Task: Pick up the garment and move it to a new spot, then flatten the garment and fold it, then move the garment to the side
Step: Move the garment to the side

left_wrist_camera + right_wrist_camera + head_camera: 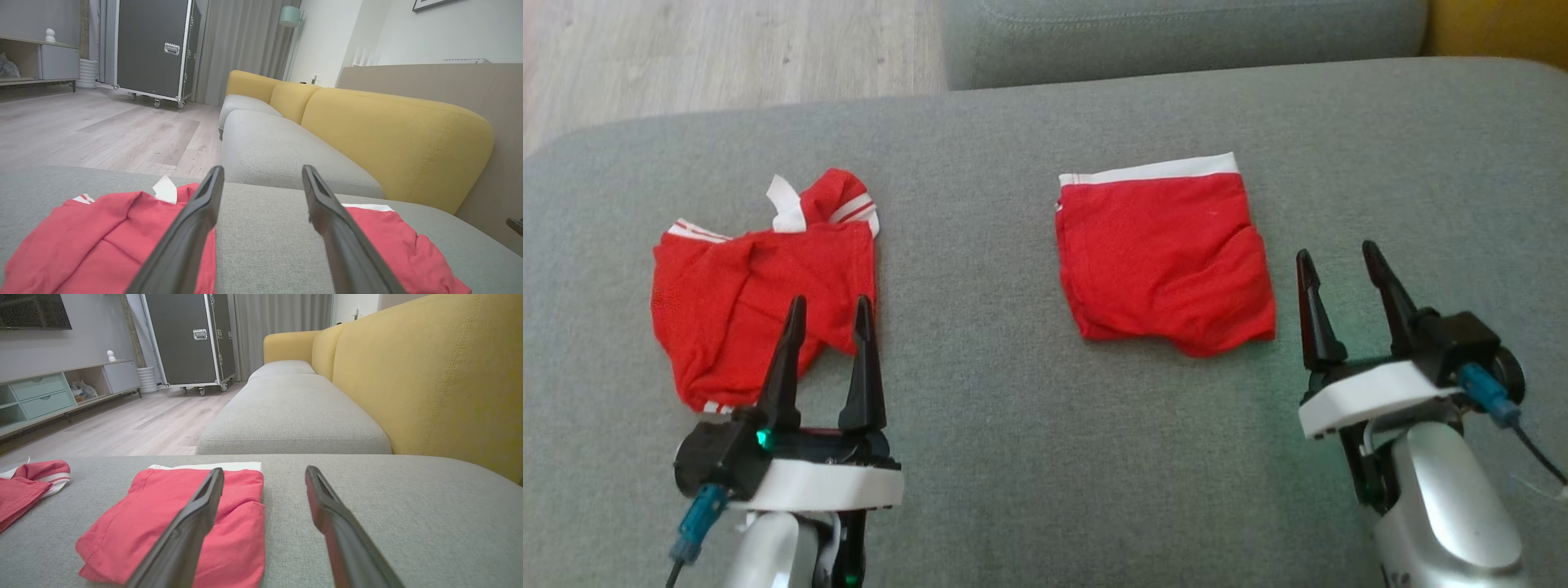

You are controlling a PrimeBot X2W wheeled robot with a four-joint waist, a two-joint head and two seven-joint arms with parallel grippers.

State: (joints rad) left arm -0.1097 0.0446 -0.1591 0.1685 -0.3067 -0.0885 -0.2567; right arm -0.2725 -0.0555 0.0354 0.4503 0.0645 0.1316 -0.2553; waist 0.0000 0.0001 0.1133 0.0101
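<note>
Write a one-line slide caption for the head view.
Grey sofa with crumpled garment and folded garment; left gripper and right gripper near them, jaws open.

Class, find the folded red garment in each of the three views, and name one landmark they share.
Head view: folded garment right of centre.
Left wrist view: folded garment at lower right.
Right wrist view: folded garment at lower left-centre.
Shared landmark: crumpled garment, on its left everywhere.

No legible text, label or number
</note>
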